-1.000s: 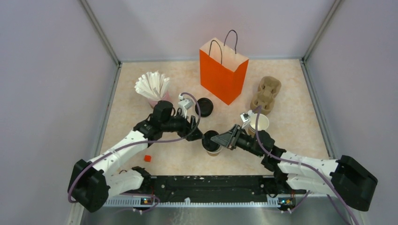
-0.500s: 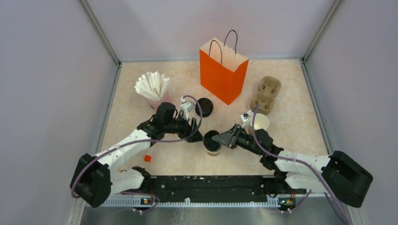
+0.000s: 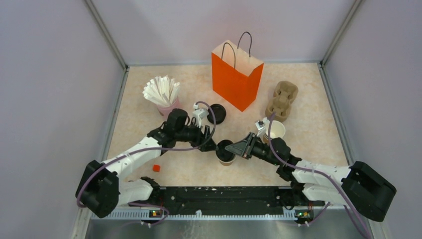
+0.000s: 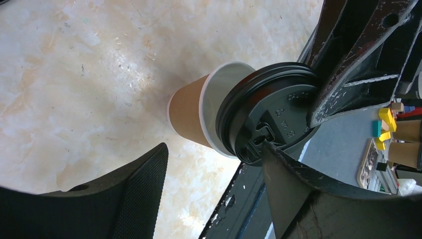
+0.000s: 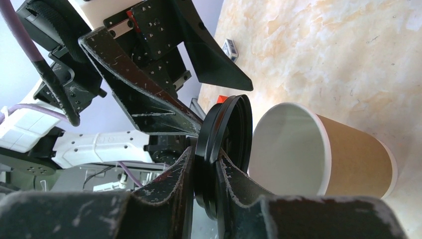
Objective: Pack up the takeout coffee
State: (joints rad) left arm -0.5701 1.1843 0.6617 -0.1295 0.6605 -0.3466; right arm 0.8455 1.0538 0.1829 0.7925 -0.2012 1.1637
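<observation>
One cup (image 4: 186, 114) stands upright mid-counter (image 3: 199, 172), its white mouth uncovered. We see the lid (image 4: 268, 114) tilted just off its rim, not seated. Our right claw (image 5: 205, 154) pinches that lid by its edge. Our left claw (image 3: 211, 145) hangs spread beside the cup, gripping nothing. Farther back, well apart, stands the orange bag (image 3: 234, 79).

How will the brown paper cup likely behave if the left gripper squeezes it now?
The cup looks empty, so probably light and easy to tip. Its open rim may dent under a squeeze, because the lid, pinched in the right gripper, is not seated.
</observation>
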